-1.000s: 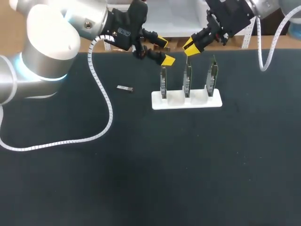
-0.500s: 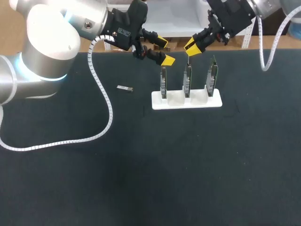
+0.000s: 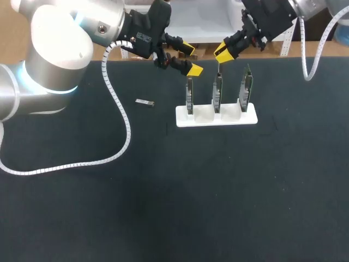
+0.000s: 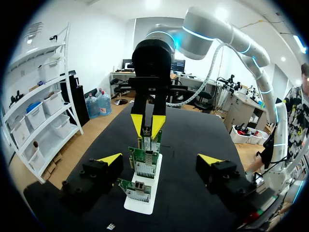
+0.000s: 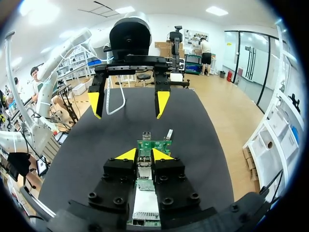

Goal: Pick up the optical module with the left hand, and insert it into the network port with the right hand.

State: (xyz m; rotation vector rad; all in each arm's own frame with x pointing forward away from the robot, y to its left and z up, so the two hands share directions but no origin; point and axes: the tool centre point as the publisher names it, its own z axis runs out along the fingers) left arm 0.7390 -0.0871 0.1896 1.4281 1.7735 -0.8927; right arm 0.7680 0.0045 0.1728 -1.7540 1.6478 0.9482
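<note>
— What is in the white holder [image 3: 216, 117] on the dark surface [image 3: 163, 191]?

— Three green cards, each upright in its own slot: the left card [image 3: 189, 94], the middle card [image 3: 217, 91] and the right card [image 3: 247, 89]. From above they show edge-on.

— And the optical module [image 3: 145, 102]?

— It lies flat on the surface, left of the holder and apart from it. Nothing touches it.

— What about the hands?

— The left hand [image 3: 191, 59] hangs above the holder's left end. It is spread wide and holds nothing. In its own wrist view its yellow tips stand either side of the row of cards. The right hand [image 3: 223, 53] sits over the middle card. It is clamped on that card.

— What is hard to see?

— From above the module is too small to show any detail. A network port [image 4: 137, 185] shows on the card nearest the left wrist camera. The right wrist view has the middle card largely hidden by that hand's own body.
</note>
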